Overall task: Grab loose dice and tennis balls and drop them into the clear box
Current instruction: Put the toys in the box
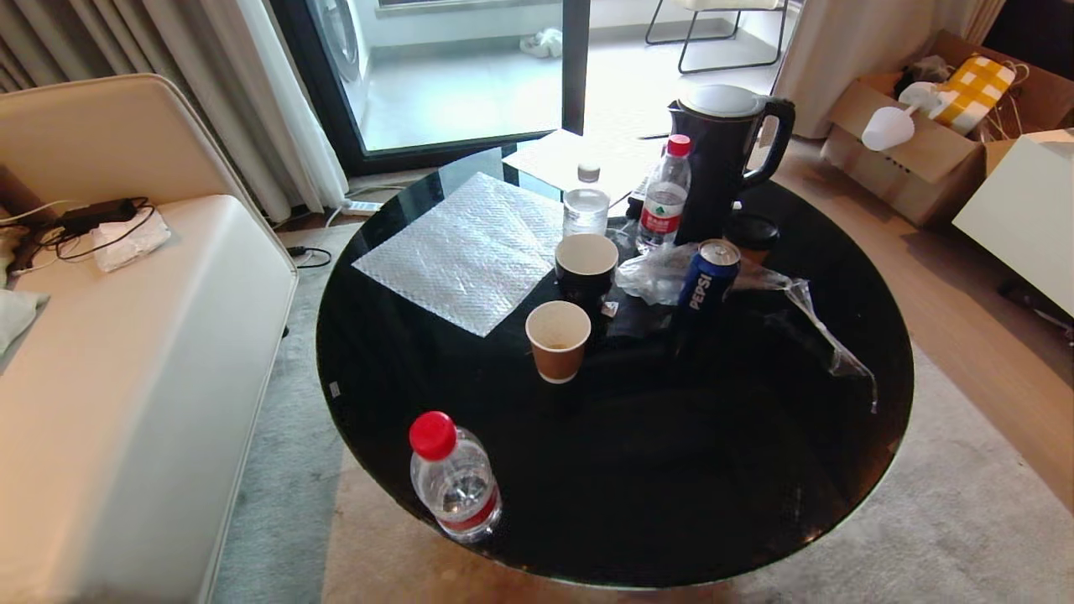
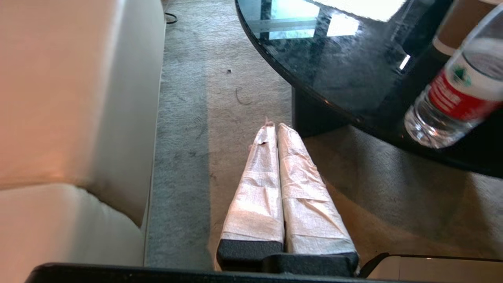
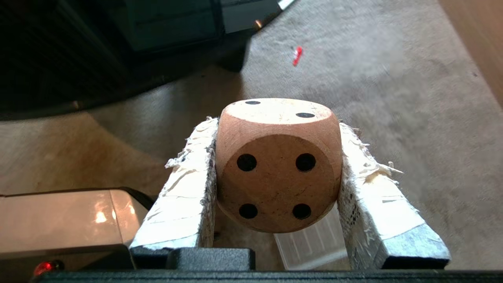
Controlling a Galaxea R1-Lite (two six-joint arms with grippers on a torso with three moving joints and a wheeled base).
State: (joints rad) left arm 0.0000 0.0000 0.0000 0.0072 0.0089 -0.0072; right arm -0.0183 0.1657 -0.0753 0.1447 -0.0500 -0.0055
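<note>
One die in hand, carry step. Left gripper (image 2: 275, 127): taped fingers (image 2: 255, 196) pressed together, idle over grey carpet (image 2: 184, 118) beside the round black glass table (image 2: 314, 59). Right gripper (image 3: 277, 129): fingers clamped on the tan wooden die (image 3: 277, 165), above carpet. Clear box partly visible below the die in the right wrist view.

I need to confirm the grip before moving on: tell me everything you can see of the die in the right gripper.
The tan die looks wooden, with rounded edges and dark pips: four face the wrist camera, two show on the face above. It sits upright, clamped between the right gripper's tape-wrapped fingers, above the carpet.
</note>
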